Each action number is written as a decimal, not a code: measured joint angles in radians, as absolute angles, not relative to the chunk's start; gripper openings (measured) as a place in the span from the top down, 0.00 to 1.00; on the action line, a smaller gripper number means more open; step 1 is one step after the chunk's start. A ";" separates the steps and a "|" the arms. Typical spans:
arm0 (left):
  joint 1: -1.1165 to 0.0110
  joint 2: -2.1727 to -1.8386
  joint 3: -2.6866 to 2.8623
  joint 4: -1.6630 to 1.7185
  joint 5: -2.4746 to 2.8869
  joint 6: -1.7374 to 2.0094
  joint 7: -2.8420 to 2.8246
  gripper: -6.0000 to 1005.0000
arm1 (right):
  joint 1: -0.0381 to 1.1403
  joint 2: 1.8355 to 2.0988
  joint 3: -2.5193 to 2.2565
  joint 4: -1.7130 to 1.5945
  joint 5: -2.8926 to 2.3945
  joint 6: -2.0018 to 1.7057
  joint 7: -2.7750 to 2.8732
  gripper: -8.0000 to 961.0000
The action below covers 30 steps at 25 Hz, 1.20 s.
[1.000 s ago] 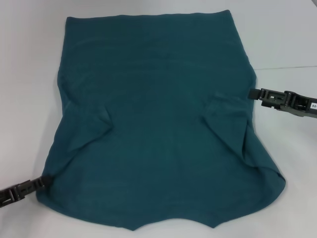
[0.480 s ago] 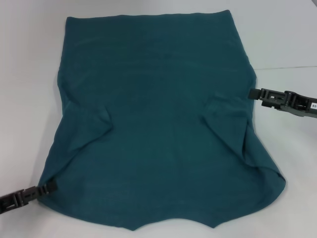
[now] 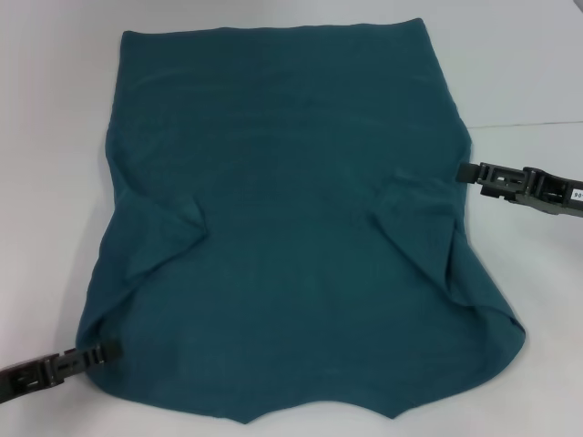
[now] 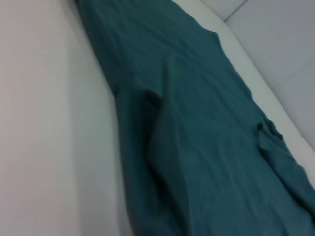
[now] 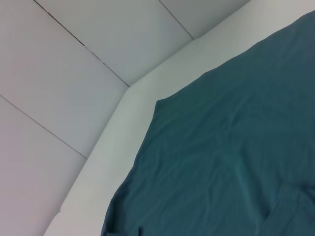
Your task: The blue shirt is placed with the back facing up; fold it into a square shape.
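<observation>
The blue shirt [image 3: 291, 228] lies spread flat on the white table [image 3: 46, 137], with both short sleeves folded inward over its body. My left gripper [image 3: 113, 348] lies low at the shirt's near left edge, its tip touching or just over the fabric. My right gripper [image 3: 461, 171] is at the shirt's right edge, about halfway up its side, level with the folded sleeve. The shirt also shows in the left wrist view [image 4: 206, 128] and in the right wrist view [image 5: 231, 162]. Neither wrist view shows its own gripper.
The white table surrounds the shirt on the left, right and far side. Its edge [image 5: 113, 147] and the grey tiled floor [image 5: 59, 59] beyond it show in the right wrist view.
My left gripper has moved nearer and to the right, from beside the shirt's left edge to over its near left corner. The right gripper has not moved, but the shirt's near left edge has shifted slightly to the right.
</observation>
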<state>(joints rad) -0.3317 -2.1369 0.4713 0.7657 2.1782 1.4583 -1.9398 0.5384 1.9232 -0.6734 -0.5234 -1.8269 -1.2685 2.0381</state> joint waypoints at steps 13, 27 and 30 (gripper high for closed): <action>-0.339 -2.134 0.474 0.767 2.193 1.447 -1.929 0.12 | 0.534 1.923 -0.673 -0.523 -1.822 -1.267 2.042 0.09; -0.351 -2.130 0.475 0.770 2.208 1.426 -1.925 0.22 | 0.534 1.923 -0.673 -0.529 -1.821 -1.262 2.043 0.09; -0.357 -2.129 0.476 0.770 2.220 1.413 -1.928 0.27 | 0.535 1.923 -0.673 -0.529 -1.821 -1.262 2.043 0.09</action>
<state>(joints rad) -0.3568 -2.1294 0.4755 0.7702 2.2203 1.4134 -1.9279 0.5351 1.9232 -0.6734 -0.5292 -1.8205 -1.2623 2.0432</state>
